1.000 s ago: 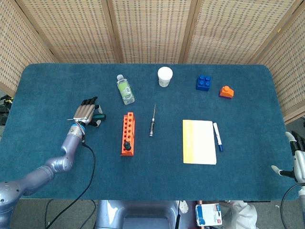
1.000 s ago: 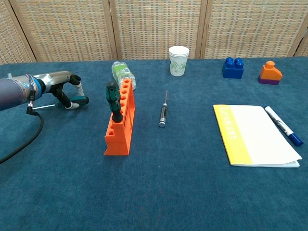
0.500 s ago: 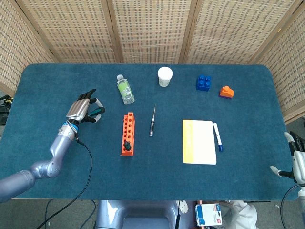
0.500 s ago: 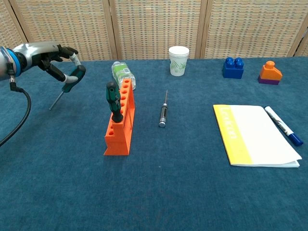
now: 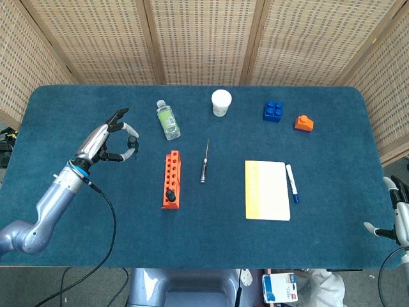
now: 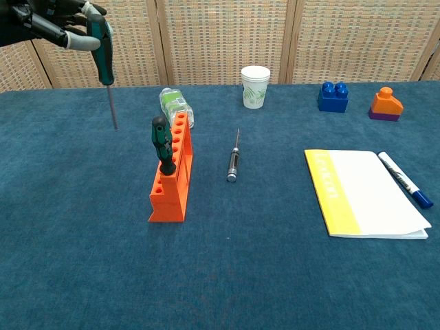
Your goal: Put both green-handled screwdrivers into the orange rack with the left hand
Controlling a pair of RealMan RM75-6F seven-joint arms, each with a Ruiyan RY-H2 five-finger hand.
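A blue-carpeted desk [image 5: 192,230] is seen in front of woven wicker screens [image 5: 204,38], which close the room behind it. On the desk, a yellow-and-white notebook [image 5: 267,190] lies at the right, with a blue marker [image 5: 292,183] just beside it. The orange rack [image 5: 171,179] stands near the middle-left; one green-handled screwdriver [image 6: 162,146] is already placed upright in a hole at its near end. A plastic bottle [image 5: 168,119] lies behind the rack, and a paper cup [image 5: 221,102], a blue brick [image 5: 273,111] and an orange brick [image 5: 304,123] are set along the far side. A thin dark precision screwdriver [image 5: 204,164] lies between rack and notebook.

The left hand [image 5: 107,141] is raised above the desk, left of the rack, and the second green-handled screwdriver [image 6: 106,60] is grasped in it — handle up, shaft pointing down, well apart from the rack. In the chest view this hand is cut off by the frame corner.

Of the right hand [image 5: 395,217] only a small part is shown at the right edge — it is released.
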